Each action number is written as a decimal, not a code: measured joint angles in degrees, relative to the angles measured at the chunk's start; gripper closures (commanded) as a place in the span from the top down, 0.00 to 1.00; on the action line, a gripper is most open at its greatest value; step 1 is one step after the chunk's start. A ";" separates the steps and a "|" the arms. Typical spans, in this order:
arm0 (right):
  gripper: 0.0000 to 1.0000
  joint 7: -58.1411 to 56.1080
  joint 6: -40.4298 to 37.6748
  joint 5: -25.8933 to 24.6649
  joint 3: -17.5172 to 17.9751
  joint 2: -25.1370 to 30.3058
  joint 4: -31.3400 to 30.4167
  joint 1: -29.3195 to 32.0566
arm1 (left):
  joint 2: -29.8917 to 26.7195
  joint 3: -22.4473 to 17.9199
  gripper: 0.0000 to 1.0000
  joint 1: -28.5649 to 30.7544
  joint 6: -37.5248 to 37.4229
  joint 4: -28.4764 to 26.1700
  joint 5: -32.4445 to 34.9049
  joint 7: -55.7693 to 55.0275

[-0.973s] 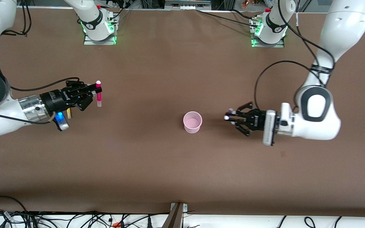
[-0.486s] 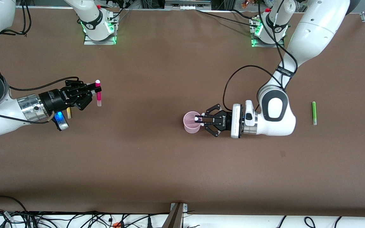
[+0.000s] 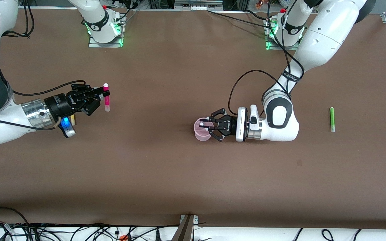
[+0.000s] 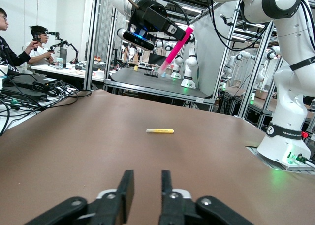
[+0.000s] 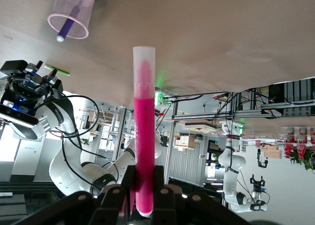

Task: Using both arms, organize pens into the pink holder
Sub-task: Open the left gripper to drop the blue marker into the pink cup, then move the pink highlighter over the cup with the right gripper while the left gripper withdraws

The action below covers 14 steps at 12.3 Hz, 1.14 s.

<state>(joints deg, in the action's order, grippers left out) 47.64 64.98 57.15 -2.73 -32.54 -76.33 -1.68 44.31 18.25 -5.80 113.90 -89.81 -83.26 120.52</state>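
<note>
The brown table covering [image 3: 166,174] looks matt and smooth, like paper or thin board. The small pale pink round cup [image 3: 202,134] is fine see-through mesh with a thin glossy rim. The magenta marker pen [image 5: 144,131] has a smooth plastic barrel under a frosted clear cap. Both white arm shells [image 3: 281,124] are glossy plastic; the right arm's wrist carries a shiny bare-metal ring [image 3: 32,113], and the black grippers look matt.

The right gripper [image 3: 101,96] hides most of the yellow pen [image 3: 73,119]; only a bit shows.
</note>
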 measured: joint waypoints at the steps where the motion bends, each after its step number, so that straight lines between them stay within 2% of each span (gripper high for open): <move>1: 0.01 0.38 0.45 0.00 0.02 0.07 0.00 -0.85 | -0.21 0.00 1.00 0.05 -0.13 0.00 -0.01 -0.04; 4: 0.01 3.27 3.85 0.03 0.25 0.23 0.01 -3.23 | -3.09 -0.36 1.00 2.04 -3.57 0.11 2.18 -8.46; 6: 0.00 4.12 6.63 0.04 0.40 0.15 -0.19 -5.23 | -6.62 -0.54 1.00 6.14 -8.60 0.76 12.04 -20.87; 8: 0.00 4.57 11.98 0.66 0.54 -0.13 -1.82 -8.66 | -8.68 -1.23 1.00 10.45 -17.06 3.37 23.22 -30.91; 12: 0.00 6.31 26.66 10.16 0.77 -1.82 -4.89 -17.54 | -9.31 -1.77 1.00 15.87 -32.19 13.07 44.32 -52.05; 14: 0.00 6.93 34.41 16.01 0.88 -3.31 -5.13 -22.12 | -9.50 -1.83 1.00 16.46 -36.67 15.98 50.17 -60.70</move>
<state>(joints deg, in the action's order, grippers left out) 54.56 99.39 73.16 -1.85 -35.85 -81.45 -23.80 34.81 16.42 10.66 77.23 -73.83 -33.09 59.82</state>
